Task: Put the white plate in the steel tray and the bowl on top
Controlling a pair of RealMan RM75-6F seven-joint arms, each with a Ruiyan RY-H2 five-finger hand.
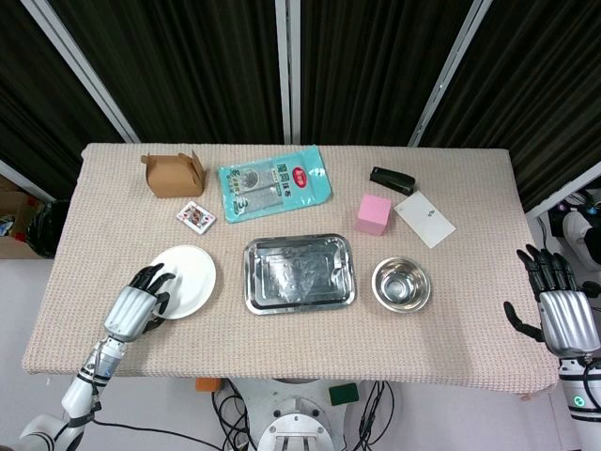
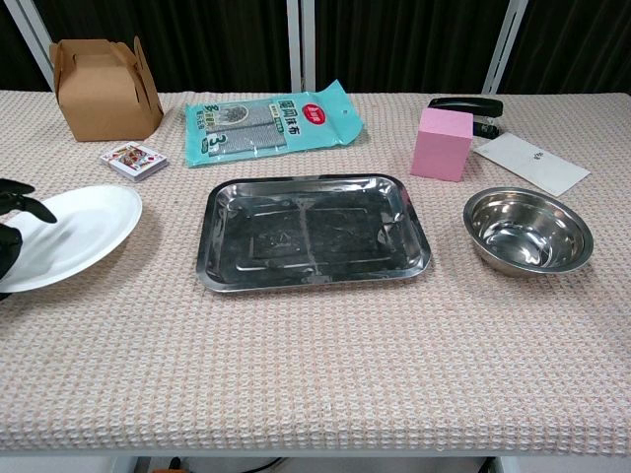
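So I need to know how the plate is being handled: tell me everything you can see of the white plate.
The white plate is round, plain and shallow, empty, with a smooth matte look. It is tilted, its right side lifted off the woven tablecloth, left of the steel tray, apart from it. The left hand has its dark fingers over the plate's near-left rim; whether it truly grips is unclear.

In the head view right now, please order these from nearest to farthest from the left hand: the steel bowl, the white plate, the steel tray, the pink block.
1. white plate: right at the left hand, under its fingertips.
2. steel tray: middle of the table, right of the plate.
3. pink block and steel bowl: both beyond the tray, the block further back; too close to call.
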